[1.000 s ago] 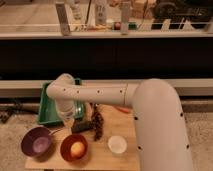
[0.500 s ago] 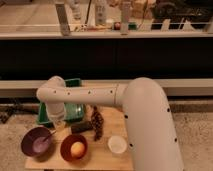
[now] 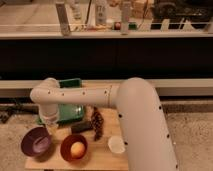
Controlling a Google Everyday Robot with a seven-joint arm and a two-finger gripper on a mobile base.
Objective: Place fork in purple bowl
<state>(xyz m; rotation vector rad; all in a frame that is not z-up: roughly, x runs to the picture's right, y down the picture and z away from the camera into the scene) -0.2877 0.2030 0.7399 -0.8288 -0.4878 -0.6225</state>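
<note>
The purple bowl (image 3: 35, 142) with its lilac inside stands at the front left corner of the wooden table (image 3: 107, 159). My gripper (image 3: 50, 128) hangs down from the white arm (image 3: 100, 97), just above the bowl's right rim and in front of the green tray. The fork lies in the purple bowl, below and left of the gripper.
An orange bowl (image 3: 74, 148) holding a round yellow-orange item stands right of the purple bowl. A small white bowl (image 3: 116, 145) is further right. A green tray (image 3: 69, 107) lies at the back left. A dark block (image 3: 80, 127) and a dark reddish cone-like piece (image 3: 97, 123) lie mid-table.
The arm has swung left, and the gripper has moved from over the tray's front edge to the purple bowl's right rim.
</note>
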